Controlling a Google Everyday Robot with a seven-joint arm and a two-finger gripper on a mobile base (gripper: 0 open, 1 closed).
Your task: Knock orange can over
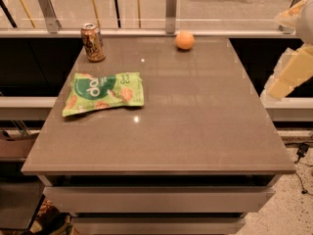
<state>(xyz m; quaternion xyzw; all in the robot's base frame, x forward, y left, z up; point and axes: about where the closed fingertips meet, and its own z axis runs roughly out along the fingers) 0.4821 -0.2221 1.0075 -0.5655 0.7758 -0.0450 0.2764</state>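
Looking down across a grey-brown table (195, 131), we find the gripper (288, 77) at the right margin of the view, a pale, blocky shape hanging off the table's right side and level with its far half. It touches nothing, and it is spread fully open, though only part of it shows. The orange can (93, 42) stands upright in the far left corner of the table, well apart from the gripper, across almost the whole width of the tabletop and a little farther back. An orange ball (185, 39) sits on the far edge, between the gripper and the can when we read sideways, and nearer the gripper than the can is. A green snack bag (104, 93) lies flat to the gripper's left, just in front of the can and apart from it. We judge the task barely begun: the can is not yet tipped and the reach toward it is not yet made. What is left is to carry the gripper across the table, past the ball, and push the can onto its side.
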